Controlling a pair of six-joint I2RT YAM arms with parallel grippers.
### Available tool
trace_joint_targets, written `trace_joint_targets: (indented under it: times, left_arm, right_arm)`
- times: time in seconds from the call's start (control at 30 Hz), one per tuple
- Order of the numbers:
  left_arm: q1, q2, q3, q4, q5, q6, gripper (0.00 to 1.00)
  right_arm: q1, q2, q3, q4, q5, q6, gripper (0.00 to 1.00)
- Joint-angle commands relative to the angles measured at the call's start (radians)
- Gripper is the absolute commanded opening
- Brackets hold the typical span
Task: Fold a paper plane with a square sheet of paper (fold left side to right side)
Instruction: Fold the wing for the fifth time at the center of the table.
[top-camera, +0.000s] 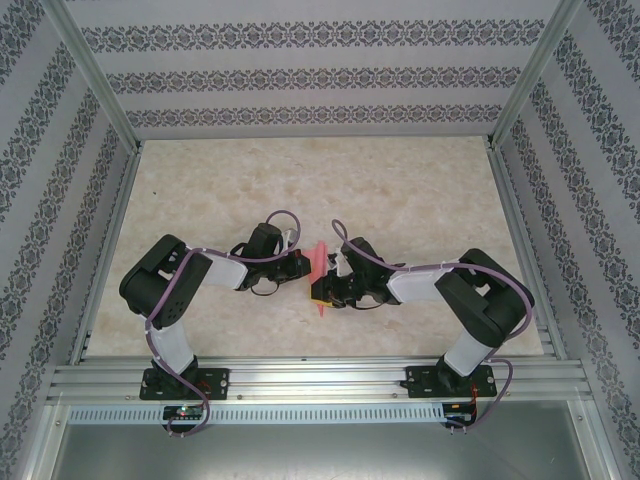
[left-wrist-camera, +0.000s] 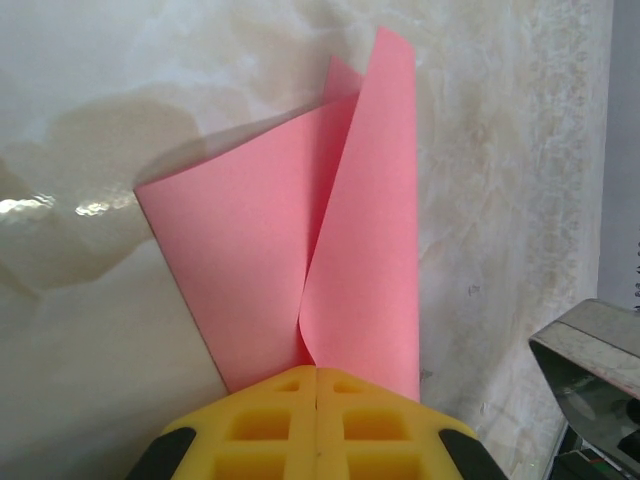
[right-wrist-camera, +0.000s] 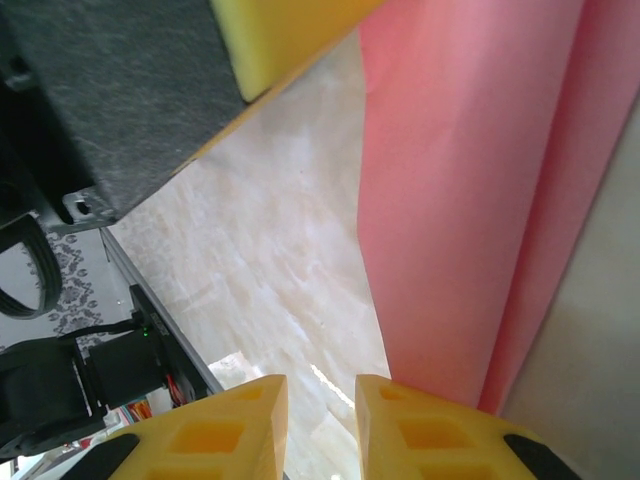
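**Paper held up**

The pale stone-look table (top-camera: 300, 180) has a thin pink-red sheet of paper (left-wrist-camera: 300, 250) standing near its middle. The left gripper (left-wrist-camera: 316, 385) pinches it tight. The right gripper (right-wrist-camera: 322, 390) beside it has a small gap, holding nothing.

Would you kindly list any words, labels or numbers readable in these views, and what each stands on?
No readable text. The sheet of paper is plain, the wallpaper bears only an ornamental pattern, and any marking on the small electronics board under the left arm's base is too small to read.
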Motion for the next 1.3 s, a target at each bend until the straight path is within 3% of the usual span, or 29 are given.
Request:
trace_joint_targets:
  times: [0.0, 0.9, 1.27]
  left_arm:
    - [0.010, 0.028, -0.009, 0.007, -0.070, 0.020, 0.00]
    - [0.011, 0.034, -0.003, 0.002, -0.078, 0.023, 0.00]
    - [0.062, -0.032, 0.065, -0.147, -0.088, 0.119, 0.00]
  right_arm:
    - [0.010, 0.022, -0.002, 0.028, 0.021, 0.010, 0.25]
    - [0.031, 0.068, 0.026, 0.017, 0.035, 0.019, 0.26]
    - [0.036, 0.073, 0.047, -0.238, 0.129, -0.025, 0.26]
